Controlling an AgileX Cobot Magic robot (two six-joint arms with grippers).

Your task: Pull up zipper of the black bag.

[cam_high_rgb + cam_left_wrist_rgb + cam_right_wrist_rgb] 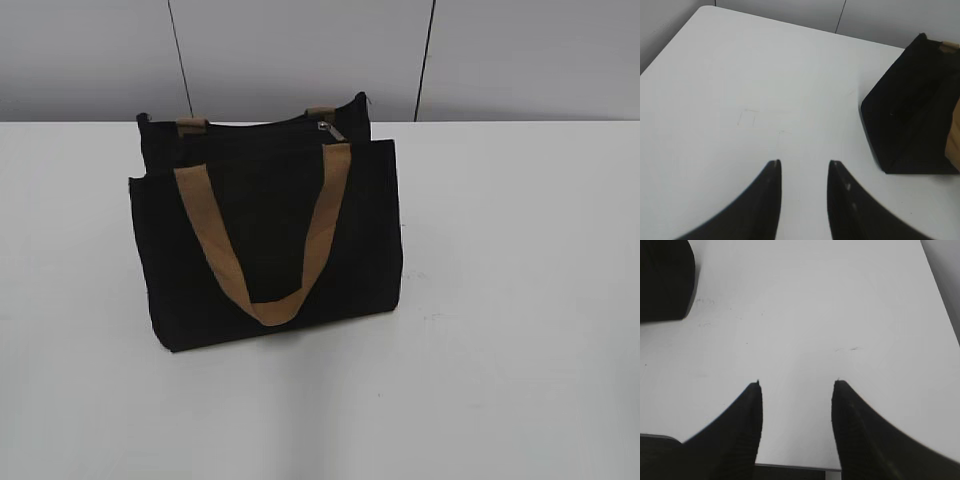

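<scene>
The black bag (265, 230) stands upright on the white table (520, 300), with a tan handle (262, 235) hanging down its front. The zipper's silver pull tab (328, 129) sits near the right end of the top edge. Neither arm shows in the exterior view. My left gripper (804, 163) is open and empty over bare table, with the bag's end (912, 117) to its right. My right gripper (797, 383) is open and empty above the table, with a corner of the bag (665, 280) at the upper left.
A grey panelled wall (300, 50) stands behind the table. The table's far left corner (707, 10) shows in the left wrist view. The table's near edge (795, 467) lies just below my right gripper.
</scene>
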